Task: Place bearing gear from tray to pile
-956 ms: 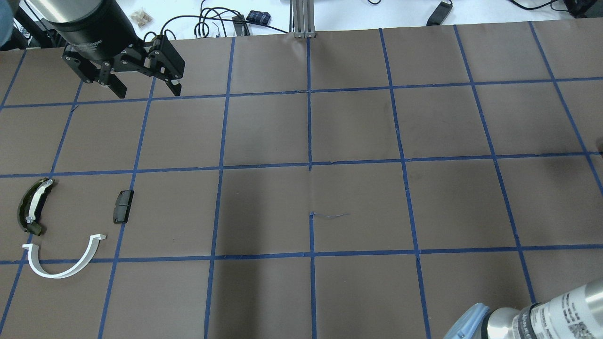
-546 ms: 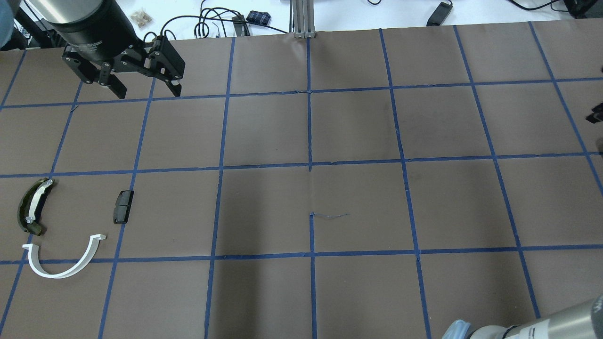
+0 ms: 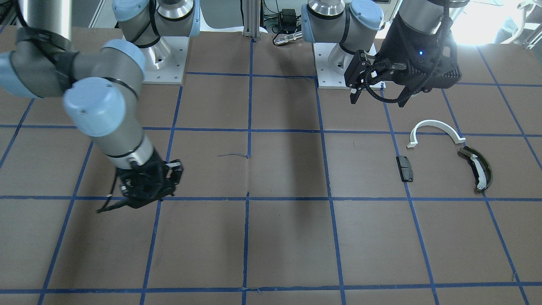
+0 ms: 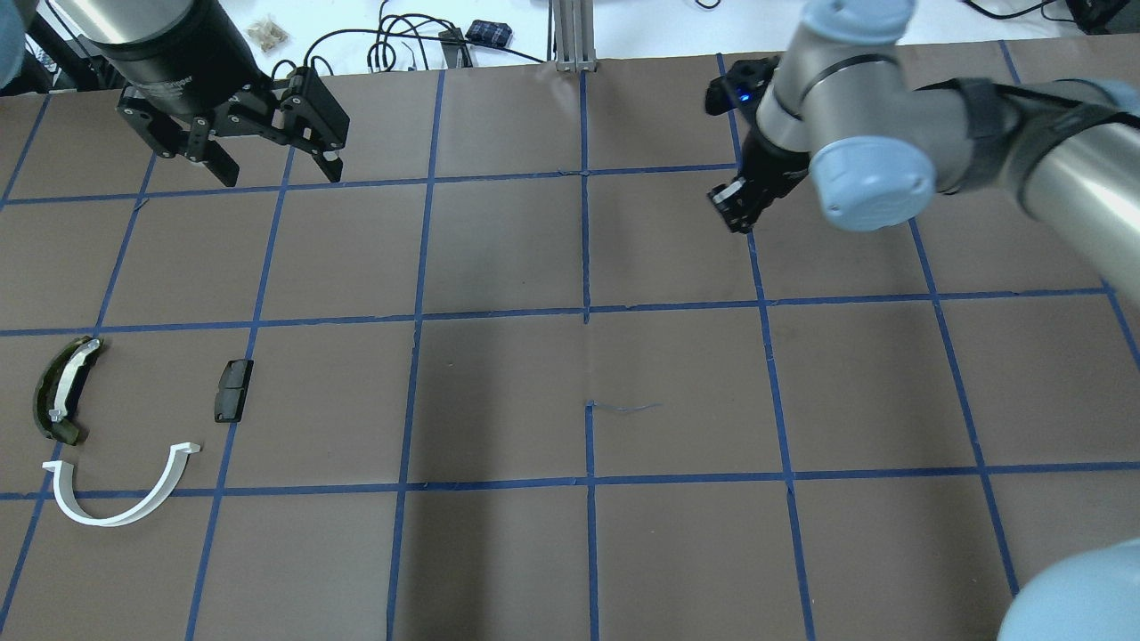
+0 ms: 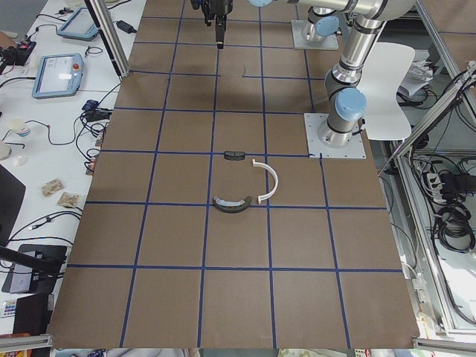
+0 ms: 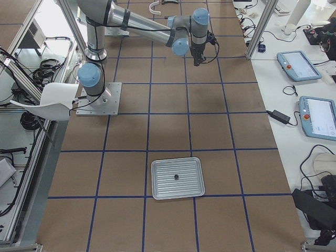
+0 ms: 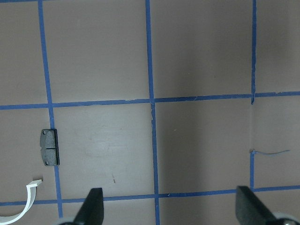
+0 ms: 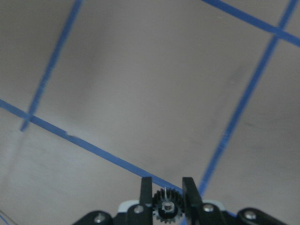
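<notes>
Two pincers counted over the table (image 4: 499, 249) now, against one in the overhead view half a second back. Starting left: no change at the pile (image 5: 232, 204). Logged olive curved piece (image 4: 62, 392), white half-ring (image 4: 107, 521) and black block (image 4: 233, 390) lying apart from each other, down on the table and off to one side of the left pincer (image 4: 279, 171), none directly beneath it. Left pincer unmoved, spread wide, nothing in it. (RK)

Agreed. Confirmed from the left wrist view: bare table between the fingers (image 7: 91, 208), block out beyond one of them. And further right? (JM)

Swung in from beyond the overhead view's edge. Found the right pincer (image 4: 739, 203) hanging well to the right of the left one. Narrow, clamped on the bearing gear (image 8: 166, 207): black teeth and a metal hub seen pinched between the fingertips. (RK)

So: pick judged done, carry under way. Tray (image 6: 177, 202) well behind the right pincer, with one small dark part (image 6: 176, 176) in it. (JM)

Remaining, by estimate: move a little further leftward, lower near the table's middle, release. Worth watching: clearance between the two arms. Likely to roll if let go from height. (RK)
</notes>
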Motion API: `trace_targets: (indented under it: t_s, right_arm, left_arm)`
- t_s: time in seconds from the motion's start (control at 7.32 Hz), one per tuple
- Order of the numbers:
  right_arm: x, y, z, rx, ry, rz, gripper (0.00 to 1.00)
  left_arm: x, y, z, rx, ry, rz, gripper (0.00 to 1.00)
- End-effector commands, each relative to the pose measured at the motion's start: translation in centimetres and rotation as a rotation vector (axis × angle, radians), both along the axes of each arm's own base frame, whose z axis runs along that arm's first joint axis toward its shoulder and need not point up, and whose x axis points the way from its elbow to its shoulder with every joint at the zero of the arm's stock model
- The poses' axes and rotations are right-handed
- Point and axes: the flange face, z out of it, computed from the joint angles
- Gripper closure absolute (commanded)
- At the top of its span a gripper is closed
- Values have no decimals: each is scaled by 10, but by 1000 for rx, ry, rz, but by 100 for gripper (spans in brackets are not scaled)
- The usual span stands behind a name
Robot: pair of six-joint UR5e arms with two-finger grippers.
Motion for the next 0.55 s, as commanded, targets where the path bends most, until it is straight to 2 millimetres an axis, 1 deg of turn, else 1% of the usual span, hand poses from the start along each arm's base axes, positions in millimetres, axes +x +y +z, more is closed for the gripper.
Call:
trace_targets:
  t_s: [0.0, 0.14, 0.27, 0.41]
  right_arm:
    - [125, 36, -47, -6, -31, -141, 80]
    - [134, 42, -61, 16, -22, -139, 80]
    - [134, 51, -74, 40, -8, -109, 75]
    - [132, 60, -85, 61, 0, -106, 43]
  left_arm:
    - [0, 0, 0, 0, 0, 1, 0]
    - [-1, 0, 0, 0, 0, 0, 0]
    - [-1, 0, 0, 0, -1, 0, 0]
    - [-1, 0, 0, 0, 0, 0, 0]
